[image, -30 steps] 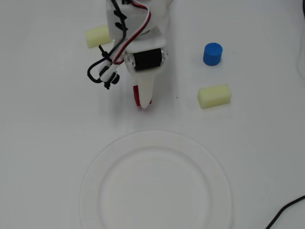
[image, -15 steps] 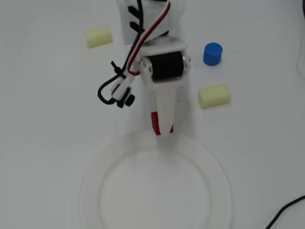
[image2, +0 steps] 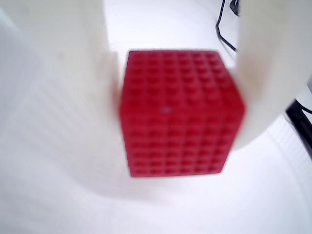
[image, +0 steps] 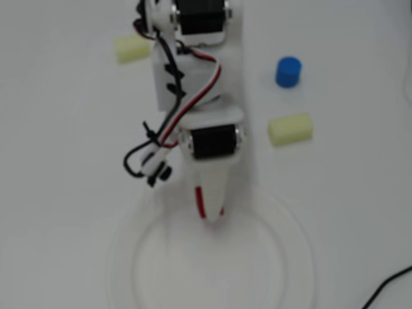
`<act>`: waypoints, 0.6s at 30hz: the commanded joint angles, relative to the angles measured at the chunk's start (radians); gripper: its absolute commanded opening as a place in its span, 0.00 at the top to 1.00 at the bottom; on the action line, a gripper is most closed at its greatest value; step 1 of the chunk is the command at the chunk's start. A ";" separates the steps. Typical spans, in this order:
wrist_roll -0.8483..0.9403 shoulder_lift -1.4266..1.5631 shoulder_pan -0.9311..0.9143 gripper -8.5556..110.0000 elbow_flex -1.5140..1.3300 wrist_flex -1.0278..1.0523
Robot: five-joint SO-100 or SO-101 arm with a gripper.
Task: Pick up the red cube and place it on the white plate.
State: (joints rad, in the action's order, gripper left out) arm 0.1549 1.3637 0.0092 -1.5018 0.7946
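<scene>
While the gripper hangs over the plate's upper rim in the overhead view, the cube sits clamped between its two white fingers; the wrist view shows a finger pressed on each side face, the ribbed red face toward the camera. Gripper state: narrow, holding the cube. From overhead only thin slivers of red show along the fingertip, the rest hidden under the arm.

Step in hand, by my reading: the carry is nearly over and the placing is about to start. The cube is at the plate's edge, not its middle; whether it is clear of the plate surface cannot be told.

Next move calls for: a little more reach toward the plate's centre so the cube lands on the flat well and not on the raised rim, then lowering, then opening the fingers.

Edges and room:
- Plate well is bare and wide, ample landing space.
- Raised rim right under the fingertips; a release here risks a tilted cube.
- Blue cylinder and yellow block lie beyond the plate's upper right, well apart from it.
- Second yellow block further off, upper left.
- Black cable just past the plate's lower right.
</scene>
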 commanded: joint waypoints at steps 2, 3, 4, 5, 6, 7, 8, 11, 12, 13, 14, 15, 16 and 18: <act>-0.025 0.040 0.011 0.75 0.064 0.092; -0.025 0.057 0.015 0.73 0.066 0.118; -0.026 0.074 0.018 0.71 0.066 0.144; -0.031 0.094 0.021 0.69 0.066 0.169; -0.032 0.112 0.021 0.68 0.066 0.192; -0.032 0.132 0.023 0.67 0.066 0.213; -0.032 0.153 0.023 0.67 0.066 0.233; -0.035 0.227 0.014 0.64 0.066 0.304; -0.037 0.256 0.012 0.64 0.066 0.331; -0.037 0.285 0.011 0.62 0.066 0.364; -0.034 0.314 0.011 0.62 0.066 0.397; -0.031 0.344 0.012 0.61 0.064 0.434; -0.018 0.374 0.015 0.59 0.057 0.468; 0.014 0.442 0.026 0.54 0.012 0.520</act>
State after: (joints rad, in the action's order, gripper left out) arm 0.1381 1.6797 0.0261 -1.4772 1.2502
